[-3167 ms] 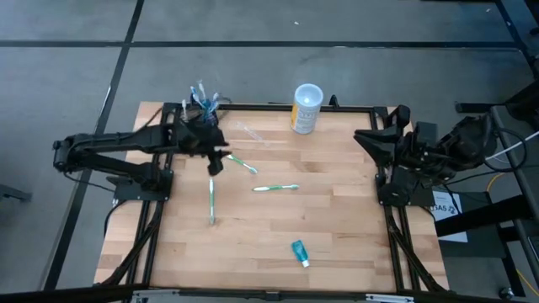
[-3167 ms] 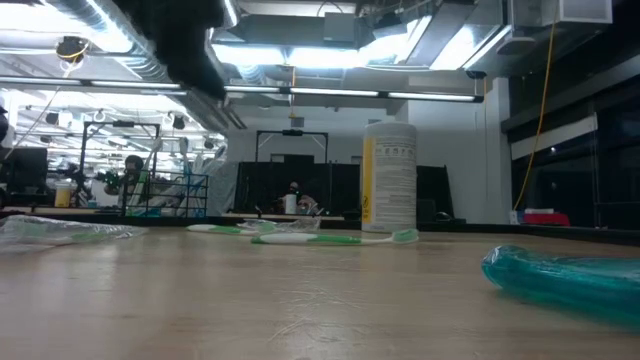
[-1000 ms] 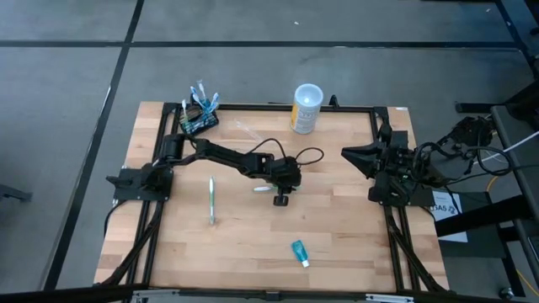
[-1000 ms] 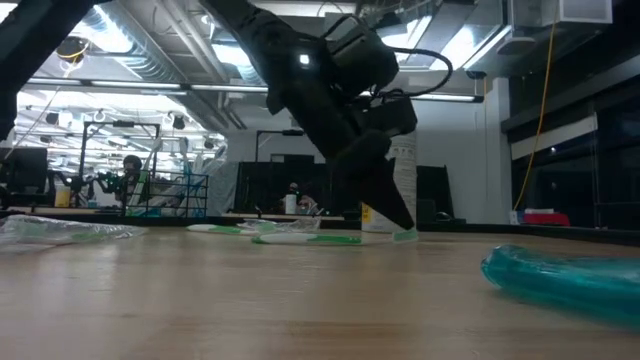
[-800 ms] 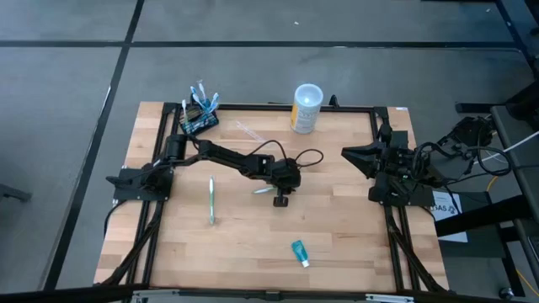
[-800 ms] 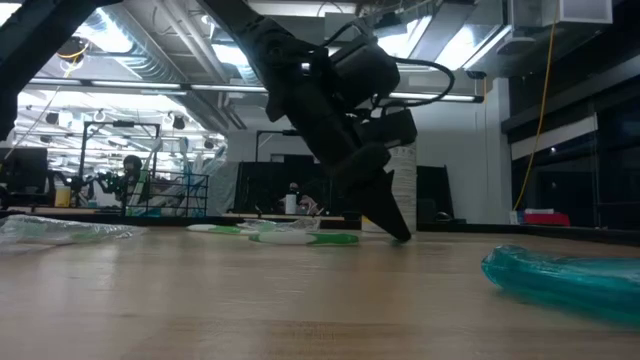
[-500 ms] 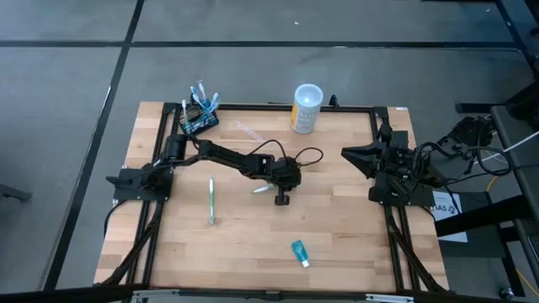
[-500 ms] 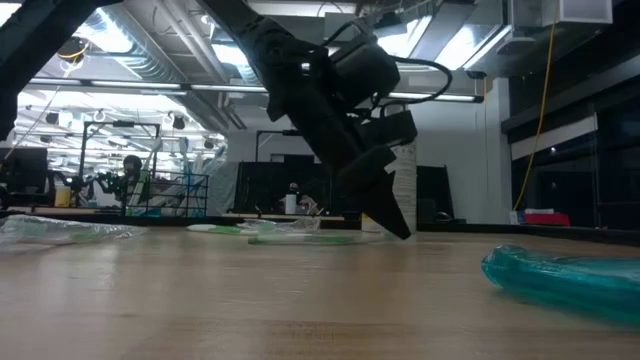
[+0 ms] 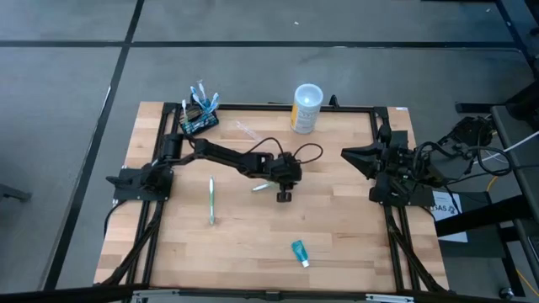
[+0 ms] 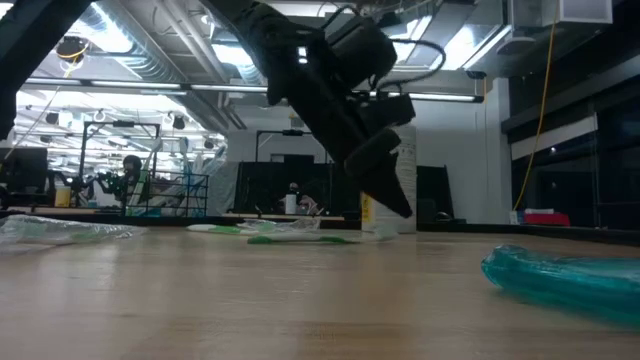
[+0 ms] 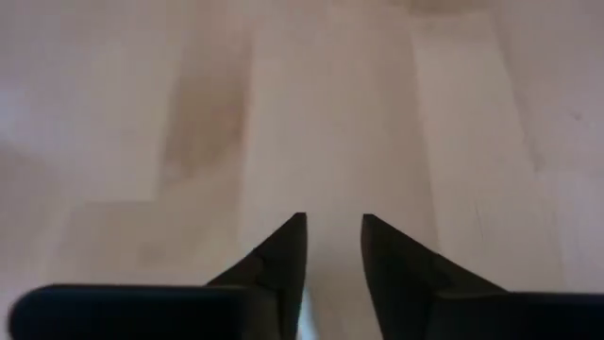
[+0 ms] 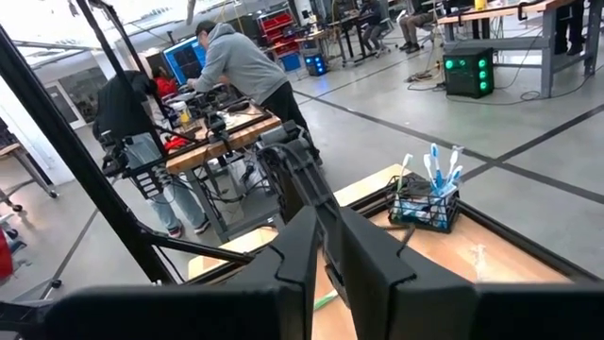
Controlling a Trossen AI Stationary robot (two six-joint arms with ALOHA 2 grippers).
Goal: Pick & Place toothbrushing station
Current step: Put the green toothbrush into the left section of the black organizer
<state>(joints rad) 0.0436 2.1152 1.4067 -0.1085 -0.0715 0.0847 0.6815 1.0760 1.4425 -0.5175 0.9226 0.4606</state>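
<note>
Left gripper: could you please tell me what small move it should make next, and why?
Probably shift the left gripper over the green toothbrush, lower it, then close. Its fingers are open and empty, raised just off the table, while that brush lies flat beside them, not in the holder block. The right gripper waits at the right edge.

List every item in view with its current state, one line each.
Toothbrush holder: upright at the table's far left corner, brushes standing in it.
Wipes canister: upright, far edge.
Green toothbrush: lying flat beside the left gripper.
White toothbrush: lying flat.
Teal tube: lying flat.
Right gripper: parked, empty.
</note>
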